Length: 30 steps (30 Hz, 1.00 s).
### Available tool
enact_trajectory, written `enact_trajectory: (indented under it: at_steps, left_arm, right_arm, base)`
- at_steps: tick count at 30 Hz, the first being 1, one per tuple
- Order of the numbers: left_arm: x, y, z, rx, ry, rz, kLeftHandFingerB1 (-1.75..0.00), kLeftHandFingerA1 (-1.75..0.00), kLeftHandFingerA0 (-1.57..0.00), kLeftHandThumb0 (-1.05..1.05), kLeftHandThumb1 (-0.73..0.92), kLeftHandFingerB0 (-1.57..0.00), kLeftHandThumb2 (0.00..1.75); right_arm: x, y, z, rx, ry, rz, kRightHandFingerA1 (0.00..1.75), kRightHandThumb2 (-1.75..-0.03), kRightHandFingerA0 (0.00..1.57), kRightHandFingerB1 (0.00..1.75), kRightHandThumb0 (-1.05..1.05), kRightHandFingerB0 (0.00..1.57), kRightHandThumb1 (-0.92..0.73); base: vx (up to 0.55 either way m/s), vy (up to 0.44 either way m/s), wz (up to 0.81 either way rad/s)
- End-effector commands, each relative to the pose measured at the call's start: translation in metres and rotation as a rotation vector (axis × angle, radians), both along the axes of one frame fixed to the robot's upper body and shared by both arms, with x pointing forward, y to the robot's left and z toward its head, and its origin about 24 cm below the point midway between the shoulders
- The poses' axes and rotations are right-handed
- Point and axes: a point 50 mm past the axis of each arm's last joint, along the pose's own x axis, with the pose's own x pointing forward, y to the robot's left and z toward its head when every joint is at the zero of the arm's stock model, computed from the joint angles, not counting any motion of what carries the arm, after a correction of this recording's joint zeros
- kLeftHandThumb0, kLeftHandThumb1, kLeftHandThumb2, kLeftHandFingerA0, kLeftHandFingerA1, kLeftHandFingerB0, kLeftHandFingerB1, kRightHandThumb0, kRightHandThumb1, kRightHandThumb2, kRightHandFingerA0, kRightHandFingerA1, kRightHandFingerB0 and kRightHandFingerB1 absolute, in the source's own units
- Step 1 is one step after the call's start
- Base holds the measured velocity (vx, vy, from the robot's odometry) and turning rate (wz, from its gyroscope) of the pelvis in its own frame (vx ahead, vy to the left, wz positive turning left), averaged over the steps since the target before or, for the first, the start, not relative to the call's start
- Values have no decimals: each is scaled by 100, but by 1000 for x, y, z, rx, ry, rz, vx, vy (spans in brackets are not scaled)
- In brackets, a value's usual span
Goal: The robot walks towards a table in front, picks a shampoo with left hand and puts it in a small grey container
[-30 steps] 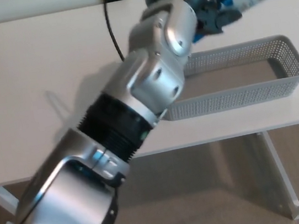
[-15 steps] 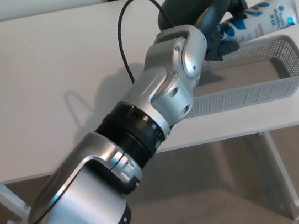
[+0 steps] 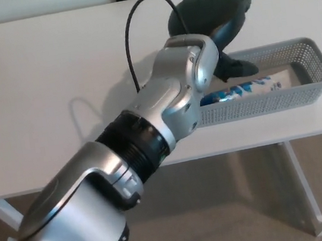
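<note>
Currently you have: white-and-blue shampoo tube [image 3: 243,89], lying flat inside the oblong grey mesh container [image 3: 267,104] on the smooth white worktop [image 3: 52,70]; black left hand [image 3: 218,17] above, fingers spread, empty.

The arm [image 3: 165,105] wears rounded silver shells, split by a black ribbed ring [image 3: 137,145]. A thin black cable [image 3: 131,35] arcs along it to the matte black hand [image 3: 218,13].

white-and-blue shampoo tube [image 3: 245,89] lies flat inside the grey mesh container [image 3: 310,69].
</note>
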Motion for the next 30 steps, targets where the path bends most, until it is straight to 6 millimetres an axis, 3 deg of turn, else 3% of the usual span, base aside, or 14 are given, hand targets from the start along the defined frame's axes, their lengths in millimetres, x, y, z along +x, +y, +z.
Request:
enact_trajectory:
  at_steps: [1,6,11,13,14,16,17,18,19,22,23,25,29,30]
  left_arm:
    - [2,18,0,72,-11,25,0,0,0,-97,55,0,95]
    - [-9,46,6,68,-25,3,-1,0,0,-97,56,0,97]
    - [-28,100,63,14,-201,-3,-5,0,0,-92,57,0,94]
    - [-45,122,89,-34,-234,-21,-14,-1,0,-90,57,-7,92]
    - [-57,137,104,-46,-252,-36,-25,-15,-1,-85,53,-9,71]
    - [-75,155,121,-76,-256,-47,-32,-17,0,-78,50,-17,88]
    - [-99,179,140,-115,-254,-59,-48,-50,-6,-33,26,-6,88]
    - [-110,186,146,-120,-256,-66,-48,-50,-6,-33,26,-6,88]
    - [-122,195,151,-159,-240,-84,-30,-33,-29,-65,53,-31,57]
    - [-158,213,153,-289,-199,-148,-31,-36,-41,-59,52,-35,55]
    - [-170,219,151,-309,-199,-155,-42,-47,-37,-64,45,-31,77]
    - [-205,235,139,-358,-169,-147,-31,-36,-44,-57,54,-37,56]
    - [-245,240,88,-548,-7,-176,-44,-52,-44,-55,40,-33,77]
    - [-257,240,73,-582,61,-169,-36,-39,-48,-53,49,-45,55]
  right_arm:
    - [14,-1,5,1,-50,-12,49,-58,69,42,-30,57,-66]
    - [14,-7,9,-8,-68,-23,47,-58,70,41,-31,54,-64]
    - [14,3,2,1,-39,-22,47,-58,68,42,-28,58,-64]
    - [13,4,1,-2,-27,-31,47,-58,72,41,-31,58,-65]
    - [12,3,0,-1,-17,-37,48,-58,74,41,-31,58,-65]
    - [8,2,-1,-2,-3,-43,47,-58,73,41,-31,57,-64]
    - [6,0,-1,-7,6,-41,47,-58,73,41,-32,58,-64]
    - [5,0,-1,-9,8,-39,47,-58,73,41,-32,58,-64]
    - [3,-2,-1,-25,17,-26,47,-59,73,41,-34,59,-64]
    - [-7,-8,-1,-30,36,-39,48,-58,74,41,-34,60,-64]
    - [-11,-9,-2,-39,53,-33,48,-58,75,42,-32,60,-65]
    - [-19,-14,-2,-35,77,-67,49,-58,73,42,-29,58,-65]
    - [-29,-22,0,-43,79,-94,48,-59,70,41,-32,55,-67]
    - [-32,-22,0,-40,80,-104,48,-59,70,41,-31,55,-66]
  base:
    - [0,0,0]
    - [0,0,0]
    - [0,0,0]
    - [0,0,0]
    - [0,0,0]
    - [0,0,0]
    - [0,0,0]
    - [0,0,0]
    - [0,0,0]
    - [0,0,0]
    - [0,0,0]
    - [0,0,0]
    - [0,0,0]
    - [0,0,0]
